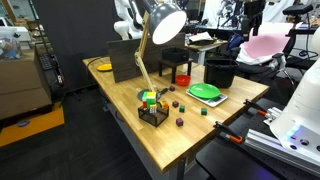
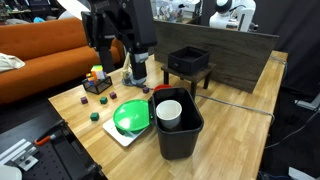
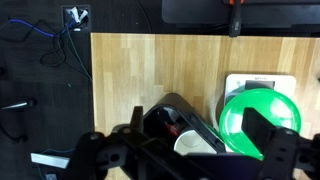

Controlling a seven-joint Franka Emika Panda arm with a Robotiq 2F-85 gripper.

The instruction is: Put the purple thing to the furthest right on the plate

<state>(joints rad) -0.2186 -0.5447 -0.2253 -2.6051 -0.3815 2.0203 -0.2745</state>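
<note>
Pincer (image 3: 198, 138) spread wide; bucket (image 3: 168, 112) beside green plate (image 3: 256, 108)

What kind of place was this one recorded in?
Most likely a robotics lab: a wooden workbench, white robot hardware in the background, and loose cables on the floor, with an orange sofa alongside.

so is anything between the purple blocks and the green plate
Nothing big shows. The purple blocks lie on the table beside the plate, with just two small green blocks near that path. The bucket stands on the plate's far side, and the open claw hangs over bucket and plate.
</note>
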